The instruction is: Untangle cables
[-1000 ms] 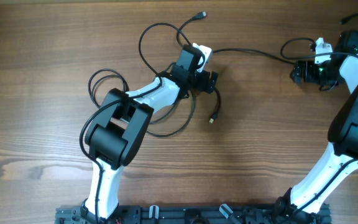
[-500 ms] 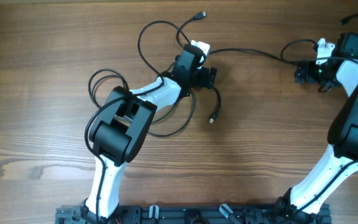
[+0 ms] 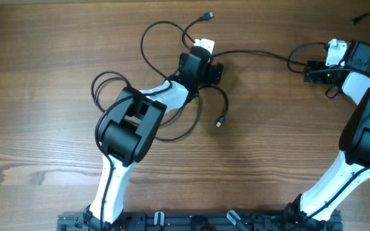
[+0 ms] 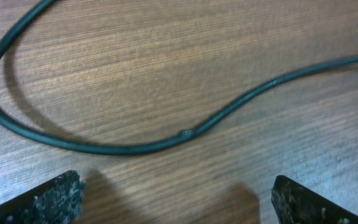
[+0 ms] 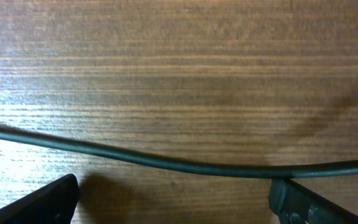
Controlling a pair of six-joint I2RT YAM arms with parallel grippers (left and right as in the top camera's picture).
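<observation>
The left gripper point(image 4: 179, 202) has its jaws spread wide and empty, with one of the cables point(image 4: 129, 148) curving on the wooden table point(image 4: 166, 62) just ahead. The right gripper point(image 5: 173, 202) is equally wide and empty, a strand crossing before it. Seen from overhead, loops tangle around the left arm point(image 3: 166, 96).

The cables point(image 3: 255, 53) are black, with a dark greenish cast close up. The table point(image 3: 37, 38) is warm brown with streaky wood grain. The left arm point(image 3: 111, 186) and right arm point(image 3: 336, 173) are white with black housings.
</observation>
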